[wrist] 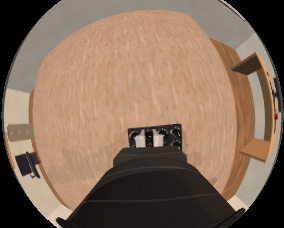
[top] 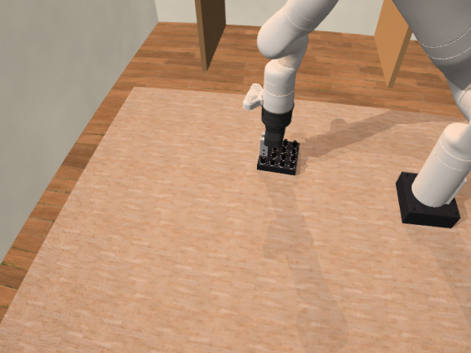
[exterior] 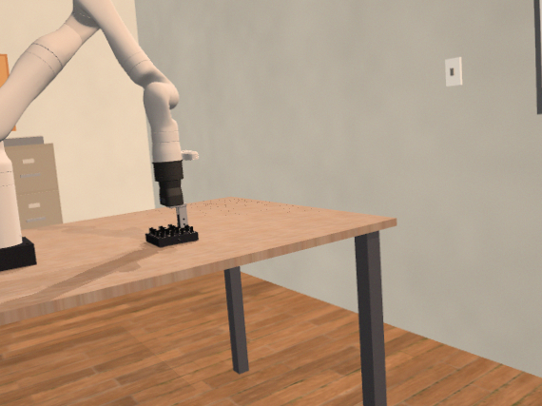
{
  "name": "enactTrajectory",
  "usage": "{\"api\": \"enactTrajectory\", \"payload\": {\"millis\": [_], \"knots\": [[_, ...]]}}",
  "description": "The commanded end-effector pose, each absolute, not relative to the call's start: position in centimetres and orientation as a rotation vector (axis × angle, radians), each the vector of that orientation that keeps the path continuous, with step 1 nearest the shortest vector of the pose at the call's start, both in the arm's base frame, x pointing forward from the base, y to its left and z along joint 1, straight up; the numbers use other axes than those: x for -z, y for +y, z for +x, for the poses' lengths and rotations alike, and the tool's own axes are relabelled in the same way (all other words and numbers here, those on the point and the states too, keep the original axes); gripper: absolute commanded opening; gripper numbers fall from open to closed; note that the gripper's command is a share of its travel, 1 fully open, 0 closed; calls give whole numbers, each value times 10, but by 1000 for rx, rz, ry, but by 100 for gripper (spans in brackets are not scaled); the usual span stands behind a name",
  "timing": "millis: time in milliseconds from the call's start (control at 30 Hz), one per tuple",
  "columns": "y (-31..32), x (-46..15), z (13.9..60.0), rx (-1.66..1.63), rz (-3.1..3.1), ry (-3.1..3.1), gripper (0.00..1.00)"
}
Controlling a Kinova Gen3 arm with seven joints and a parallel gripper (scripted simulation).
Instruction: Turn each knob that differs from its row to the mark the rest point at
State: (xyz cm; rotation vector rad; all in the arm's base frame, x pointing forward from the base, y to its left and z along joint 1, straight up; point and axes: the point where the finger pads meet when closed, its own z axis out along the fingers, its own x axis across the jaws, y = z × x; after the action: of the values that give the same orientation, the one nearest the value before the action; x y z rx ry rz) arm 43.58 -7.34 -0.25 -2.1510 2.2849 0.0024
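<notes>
The black knob box (top: 278,168) (exterior: 171,240) (wrist: 173,135) stands on its feet on the wooden table (top: 165,245), with its rows of small black knobs on top. My gripper (top: 267,151) (exterior: 181,222) (wrist: 148,135) comes straight down onto the box's far left corner as seen in the top view. In the wrist view its two light fingers stand close together with a dark knob between them. I cannot read the knob's name or its white line; the fingers and the wrist hide them.
The arm's black base (top: 427,212) (exterior: 16,256) is bolted to the table to the right of the box. A wooden desk (top: 210,21) stands on the floor beyond the table. The table's edge (exterior: 304,243) runs well clear of the box.
</notes>
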Motion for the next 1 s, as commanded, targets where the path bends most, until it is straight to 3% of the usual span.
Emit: {"api": "enactTrajectory", "payload": {"millis": [0, 967], "knots": [[-74, 2, 436, -1, -2150, 2284, 30], [-74, 2, 436, 0, -2226, 2210, 30]]}}
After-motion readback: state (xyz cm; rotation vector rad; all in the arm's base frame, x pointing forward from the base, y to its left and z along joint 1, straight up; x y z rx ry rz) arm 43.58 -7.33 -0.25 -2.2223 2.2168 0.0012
